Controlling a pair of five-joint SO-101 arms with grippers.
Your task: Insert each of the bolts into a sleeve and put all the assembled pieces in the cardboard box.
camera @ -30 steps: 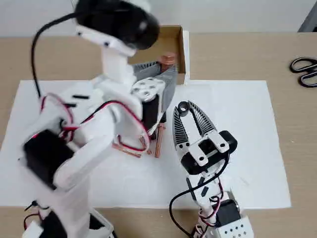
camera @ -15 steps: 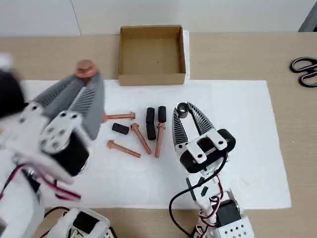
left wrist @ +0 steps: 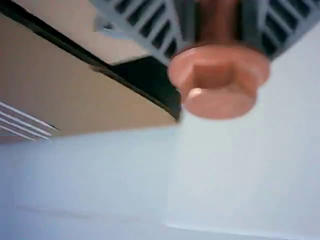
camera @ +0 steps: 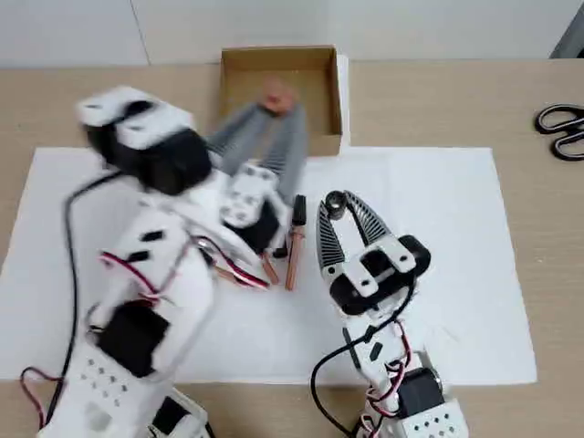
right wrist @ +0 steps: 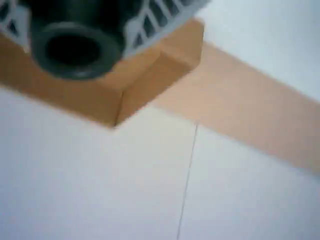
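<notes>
Sleeve (camera: 335,203) and bolt (camera: 276,93) are each in a gripper, but they are not yet joined, so I judge the task barely begun.

Well short of the box (camera: 335,91) and towards its right corner, the right gripper (camera: 338,210) is clamped on the black sleeve. The right wrist view shows the sleeve's open bore facing out past the jaws, with the box's corner beyond it.

To the left of that sleeve, on the paper (camera: 456,274), lie the loose parts: a second bolt (camera: 292,260), a third bolt (camera: 270,267) beside it, and a second sleeve (camera: 298,210). The left arm covers whatever else lies there, so I cannot count what remains.

Farther on, at the box's near wall, the left gripper (camera: 278,114) pinches the copper bolt by its shank. The head pokes out over the box's floor.

Farthest is the box itself; no assembled piece lies on the part of its floor that is in sight.

Left to do, by my reckoning: mate this pair, box it, then repeat for every loose piece.

Scissors (camera: 561,130) lie well to the box's right.
</notes>
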